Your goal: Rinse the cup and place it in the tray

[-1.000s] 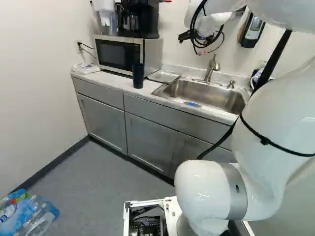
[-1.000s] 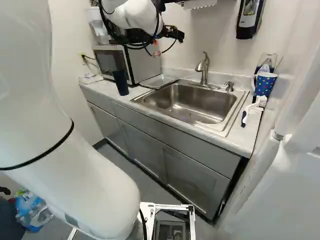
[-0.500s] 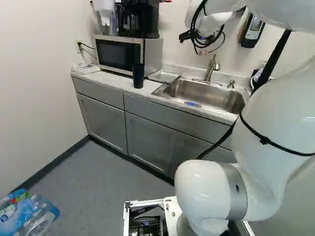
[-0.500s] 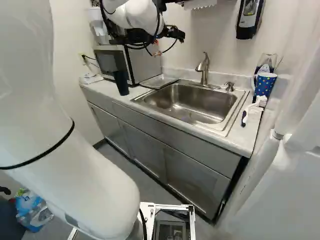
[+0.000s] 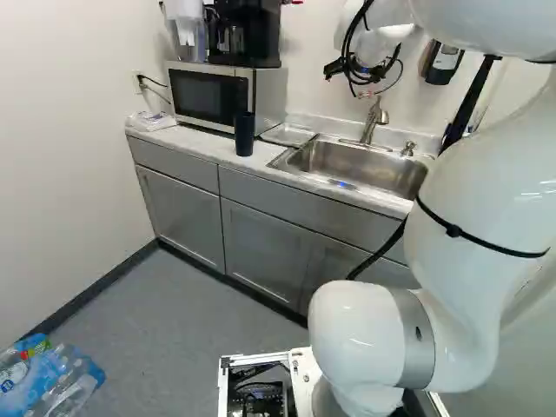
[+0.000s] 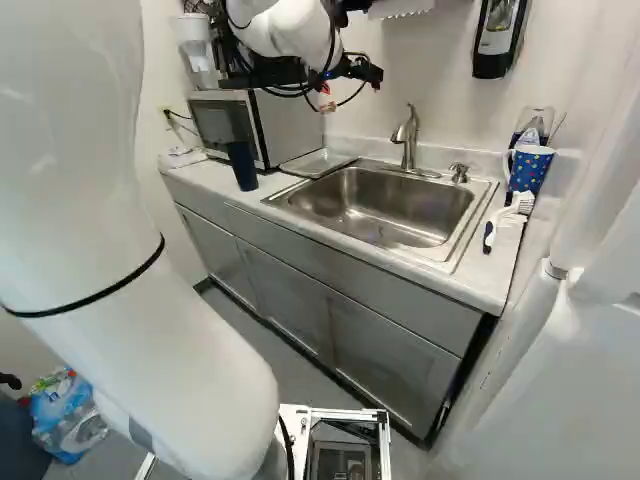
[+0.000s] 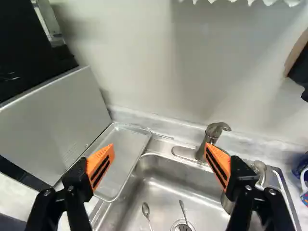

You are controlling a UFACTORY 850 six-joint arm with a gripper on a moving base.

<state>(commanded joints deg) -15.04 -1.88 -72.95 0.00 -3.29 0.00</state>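
And here's the gripper point(image 6: 352, 72), fingers spread wide, orange pads point(image 7: 100, 166) well apart, grasping nothing! Sink point(image 7: 168, 174) and tray point(image 7: 126, 149) lie below and ahead of it.

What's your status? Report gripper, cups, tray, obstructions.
Gripper open, empty. Dark tumbler by microwave, spotted mug beside brush. Tray beside sink, cupless. Spoon in sink.

There are two utensils point(image 7: 146, 210), and there is one sink point(image 6: 405, 205), one faucet point(image 6: 408, 137), one tray point(image 7: 122, 156), one microwave point(image 5: 207, 94), one dark tumbler point(image 5: 244, 136), one dotted mug point(image 6: 530, 170).
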